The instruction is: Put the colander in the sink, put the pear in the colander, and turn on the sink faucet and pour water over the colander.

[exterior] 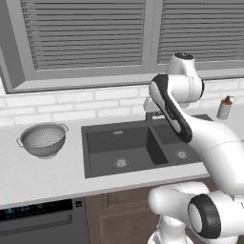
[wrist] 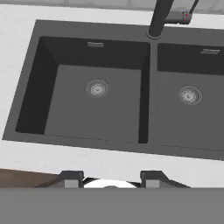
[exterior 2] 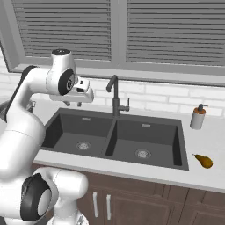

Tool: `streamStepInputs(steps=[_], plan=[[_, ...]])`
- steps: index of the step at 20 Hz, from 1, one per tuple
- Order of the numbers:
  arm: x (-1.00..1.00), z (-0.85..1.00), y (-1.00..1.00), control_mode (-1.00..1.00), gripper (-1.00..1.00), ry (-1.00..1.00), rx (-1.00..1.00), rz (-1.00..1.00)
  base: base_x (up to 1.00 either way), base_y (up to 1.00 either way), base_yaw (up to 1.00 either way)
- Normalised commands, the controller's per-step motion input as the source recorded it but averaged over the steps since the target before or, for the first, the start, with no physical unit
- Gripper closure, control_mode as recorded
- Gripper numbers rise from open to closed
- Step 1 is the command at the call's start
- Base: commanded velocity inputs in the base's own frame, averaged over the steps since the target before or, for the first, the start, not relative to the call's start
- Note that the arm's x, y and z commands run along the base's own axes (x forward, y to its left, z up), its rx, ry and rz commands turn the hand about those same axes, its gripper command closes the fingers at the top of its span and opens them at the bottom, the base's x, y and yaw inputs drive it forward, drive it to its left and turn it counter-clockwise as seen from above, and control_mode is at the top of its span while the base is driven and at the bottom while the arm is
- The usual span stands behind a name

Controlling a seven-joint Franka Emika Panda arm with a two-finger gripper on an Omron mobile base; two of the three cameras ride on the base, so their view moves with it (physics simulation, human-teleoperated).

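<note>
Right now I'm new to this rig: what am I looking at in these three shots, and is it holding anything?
It is a rendered kitchen with a white robot arm on a driving base. Two pictures come from cameras on the base, behind the arm on its left and right. The third looks down from the hand.

The gripper hovers above the sink, its left basin, with its jaws apart and nothing between them.

On the counter, the colander sits left of the sink. The pear lies to its right. The faucet stands behind the divider, with a soap bottle further right.
</note>
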Motion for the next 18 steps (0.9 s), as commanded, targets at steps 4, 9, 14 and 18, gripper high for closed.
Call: streamStepInputs(steps=[4,9,14,18], plan=[[-0.35,-0.04,0.02,-1.00,-1.00,-0.07,0.01,0.00,0.00,0.00,0.00],[-0.89,-0.18,0.20,-1.00,-1.00,-0.27,0.00,0.00,0.00,0.00,0.00],[-0.75,-0.24,0.57,-1.00,-1.00,-0.25,0.00,-0.08,0.00,0.00,0.00],[-0.16,-0.22,0.84,-1.00,-1.00,-0.05,0.00,-0.31,0.00,0.00,0.00]])
